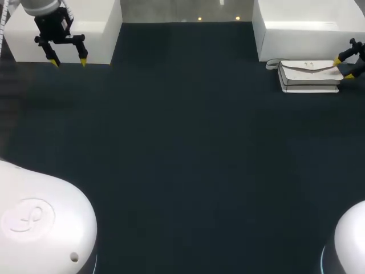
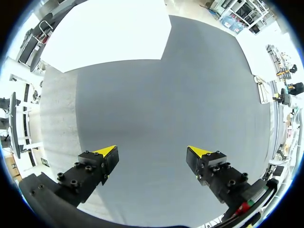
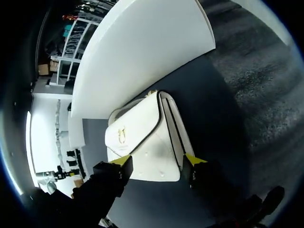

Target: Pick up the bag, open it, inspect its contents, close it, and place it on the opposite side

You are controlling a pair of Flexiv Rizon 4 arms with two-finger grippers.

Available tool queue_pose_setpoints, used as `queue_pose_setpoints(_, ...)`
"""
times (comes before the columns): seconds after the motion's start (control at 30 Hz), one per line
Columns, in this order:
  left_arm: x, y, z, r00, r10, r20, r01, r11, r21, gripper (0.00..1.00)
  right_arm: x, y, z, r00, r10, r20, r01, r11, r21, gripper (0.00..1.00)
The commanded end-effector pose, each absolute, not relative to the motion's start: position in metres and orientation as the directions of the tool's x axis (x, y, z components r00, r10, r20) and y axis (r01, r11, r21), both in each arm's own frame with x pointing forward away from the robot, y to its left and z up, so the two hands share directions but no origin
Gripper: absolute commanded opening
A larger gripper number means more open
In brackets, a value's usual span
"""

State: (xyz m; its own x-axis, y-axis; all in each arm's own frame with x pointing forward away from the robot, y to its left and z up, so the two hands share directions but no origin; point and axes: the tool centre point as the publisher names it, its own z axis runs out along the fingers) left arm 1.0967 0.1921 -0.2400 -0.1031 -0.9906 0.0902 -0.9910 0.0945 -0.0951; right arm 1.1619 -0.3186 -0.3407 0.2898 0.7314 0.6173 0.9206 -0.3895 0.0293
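Over the dark table (image 1: 182, 142) left jaws hang open, right jaws open astride the white bag (image 1: 308, 77).

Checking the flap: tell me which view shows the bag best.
Right wrist view: the bag sits close, flap and clasp plain. Head view shows it small, far right; left wrist view, nothing clear.

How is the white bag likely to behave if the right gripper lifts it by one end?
The white bag looks boxy with crisp edges, so it will probably hold its shape. Its surface looks smooth, so it may be slippery. Taken at one end by the right gripper, it would likely tilt downward.
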Motion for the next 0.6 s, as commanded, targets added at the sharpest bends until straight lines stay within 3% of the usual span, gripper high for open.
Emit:
queue_pose_setpoints(0.03, 1.097, 0.193, -0.238, -0.101, -0.991, 0.085, -0.991, 0.092, -0.098, 1.0, 1.154, -0.31, -0.314, 0.304, 0.785, 0.539, 0.913, -0.401, 0.069, 1.0)
queue_pose_setpoints(0.6, 1.099, 0.195, -0.238, -0.092, -0.993, 0.072, -0.992, 0.085, -0.096, 1.0, 1.128, -0.276, -0.273, 0.288, 0.9, 0.327, 0.882, -0.382, 0.275, 1.0)
